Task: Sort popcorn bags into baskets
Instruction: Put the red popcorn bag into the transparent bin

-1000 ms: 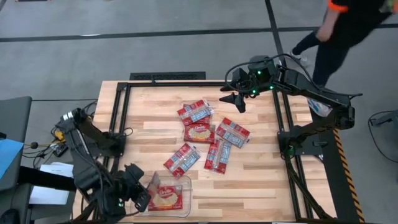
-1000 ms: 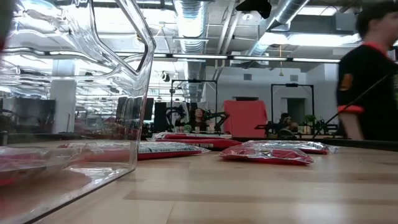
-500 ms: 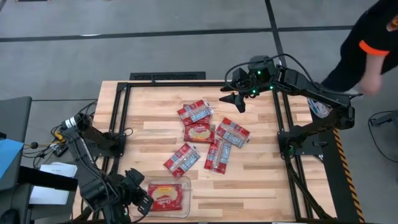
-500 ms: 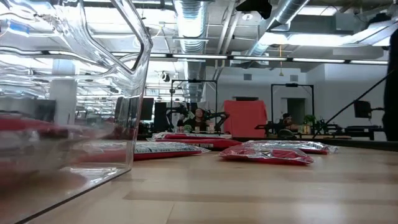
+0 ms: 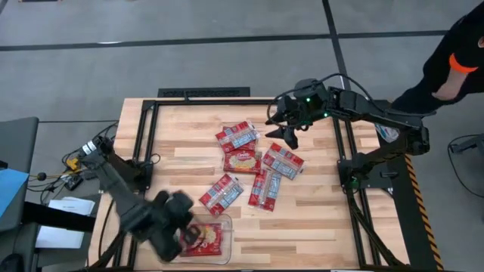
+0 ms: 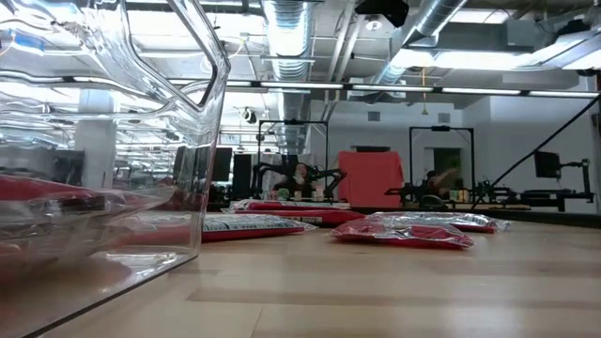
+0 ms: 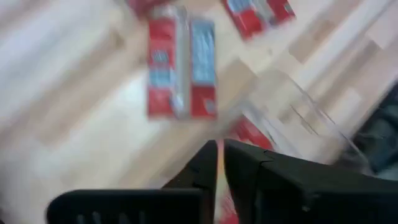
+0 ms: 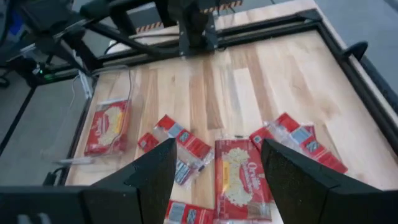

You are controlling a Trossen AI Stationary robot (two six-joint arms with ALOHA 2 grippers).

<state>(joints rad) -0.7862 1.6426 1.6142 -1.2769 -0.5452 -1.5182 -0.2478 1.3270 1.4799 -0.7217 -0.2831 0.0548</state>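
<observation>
Sorting table, one packet binned, six loose.
Wooden table point(image 5: 302, 219) carries the clear tub point(image 5: 224, 243) at its near left corner, one popcorn bag point(image 5: 206, 240) inside. Six loose bags point(image 5: 243, 160) lie mid-table. Right gripper point(image 5: 286, 127) hovers above the far cluster, fingers spread, empty. Left gripper point(image 5: 184, 233) sits over the tub, fingers together, holding nothing.

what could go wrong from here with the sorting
The left claw is shut right at the edge of the clear tub, so a sweep of that arm may knock or drag the tub and the popcorn bag inside it.

Several bags in the middle overlap, like the cream-faced bag under its neighbours. The open right claw coming down there might pinch two at once or push the pile about.
</observation>
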